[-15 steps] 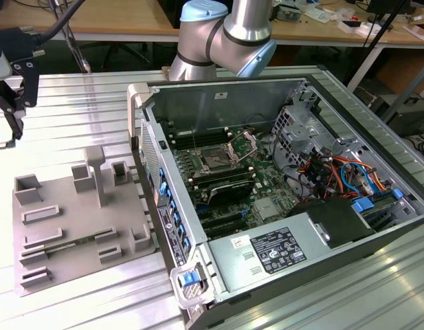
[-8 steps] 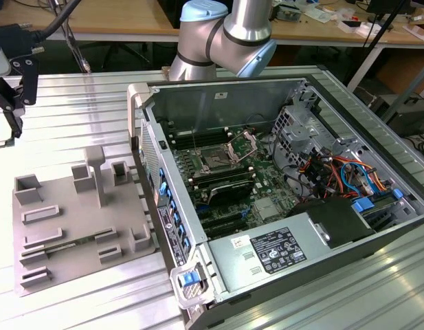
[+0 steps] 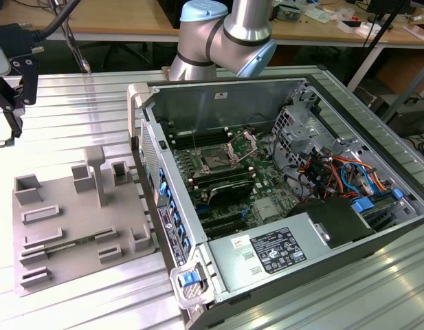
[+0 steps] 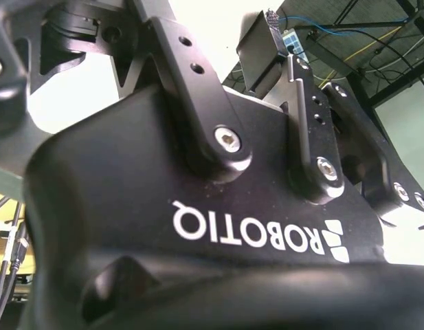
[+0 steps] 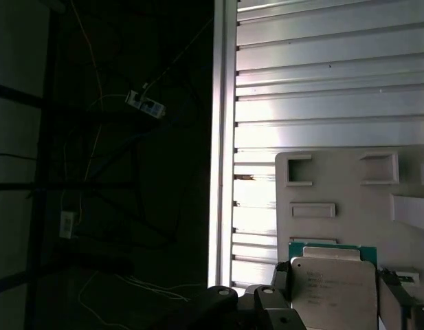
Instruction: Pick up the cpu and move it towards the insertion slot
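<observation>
Jaws grip the cpu [image 5: 333, 290], partly cut off, grey tray [image 5: 349, 182] behind it.

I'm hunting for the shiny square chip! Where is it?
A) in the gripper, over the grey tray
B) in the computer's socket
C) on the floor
A: in the first wrist view the cpu sits held in the gripper, with the grey tray behind it.

Exterior view: high oblique, looking down over the ribbed worktop [image 3: 81, 103], the grey tray [image 3: 67, 206] and the open computer case [image 3: 218, 103]. First wrist view: looks down past the jaws and the cpu [image 5: 333, 292] onto the same tray [image 5: 349, 185] and worktop [image 5: 321, 69]. Second wrist view: very close against the gripper housing [image 4: 129, 206], facing upward.
</observation>
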Controlling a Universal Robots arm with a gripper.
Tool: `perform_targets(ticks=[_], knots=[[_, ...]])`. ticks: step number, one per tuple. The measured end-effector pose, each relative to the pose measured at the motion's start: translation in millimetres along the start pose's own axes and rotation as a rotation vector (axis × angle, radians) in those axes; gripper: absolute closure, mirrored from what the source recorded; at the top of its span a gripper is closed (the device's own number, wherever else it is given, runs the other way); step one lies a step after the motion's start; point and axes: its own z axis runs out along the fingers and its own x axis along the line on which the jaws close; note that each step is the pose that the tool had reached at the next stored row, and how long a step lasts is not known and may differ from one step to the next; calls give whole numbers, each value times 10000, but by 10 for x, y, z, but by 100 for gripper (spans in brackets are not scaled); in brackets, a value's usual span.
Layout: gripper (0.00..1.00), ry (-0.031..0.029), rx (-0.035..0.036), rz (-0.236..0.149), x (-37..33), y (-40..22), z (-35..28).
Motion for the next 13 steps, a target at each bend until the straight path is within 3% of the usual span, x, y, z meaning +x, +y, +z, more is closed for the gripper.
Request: perform_targets(ticks=[13], knots=[[45,-1,5,0,-139,-5,1]])
